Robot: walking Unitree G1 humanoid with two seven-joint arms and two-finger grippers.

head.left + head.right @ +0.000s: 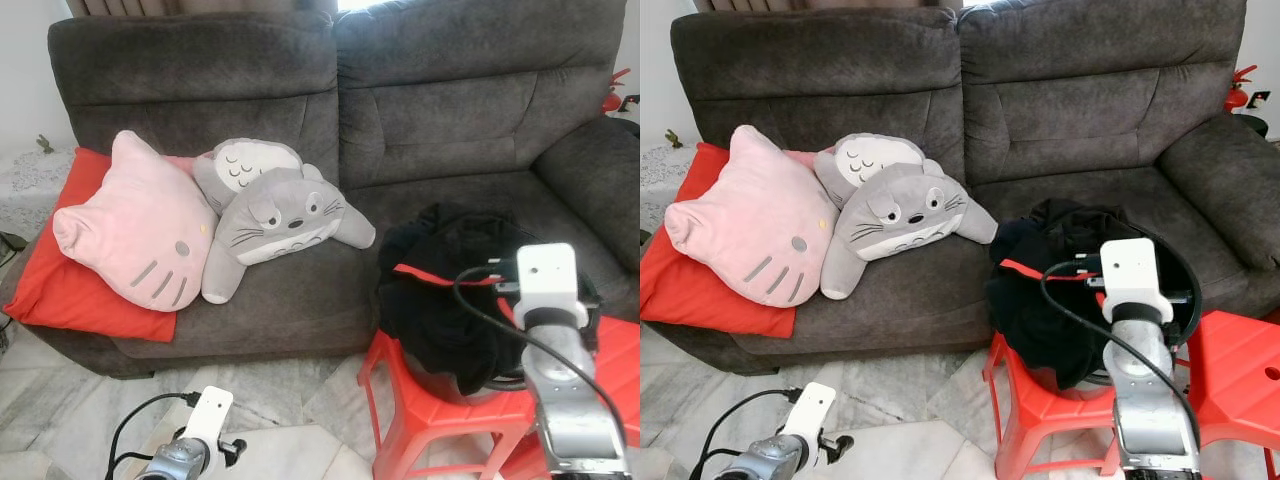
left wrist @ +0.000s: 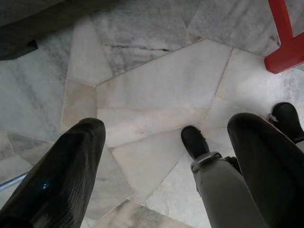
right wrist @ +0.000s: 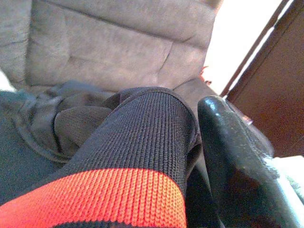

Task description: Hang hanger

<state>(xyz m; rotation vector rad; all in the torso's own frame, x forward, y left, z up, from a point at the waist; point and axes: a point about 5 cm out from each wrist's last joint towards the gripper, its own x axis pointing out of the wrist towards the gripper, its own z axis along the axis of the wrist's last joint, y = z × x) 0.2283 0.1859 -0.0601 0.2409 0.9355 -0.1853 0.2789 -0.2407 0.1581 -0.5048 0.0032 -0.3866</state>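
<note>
My right tool [image 3: 190,156] is clamped on the black clothes [image 1: 450,300]; no hanger found, nothing hung yet.

A black knitted garment [image 1: 450,290] with a red band lies heaped in a black basket [image 1: 1185,285] on the red stool [image 1: 415,400], spilling over the stool's left edge; a ribbed fold of it drapes against the right gripper's finger [image 3: 237,156]

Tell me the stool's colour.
Red stool, clearest in the right eye view.
</note>
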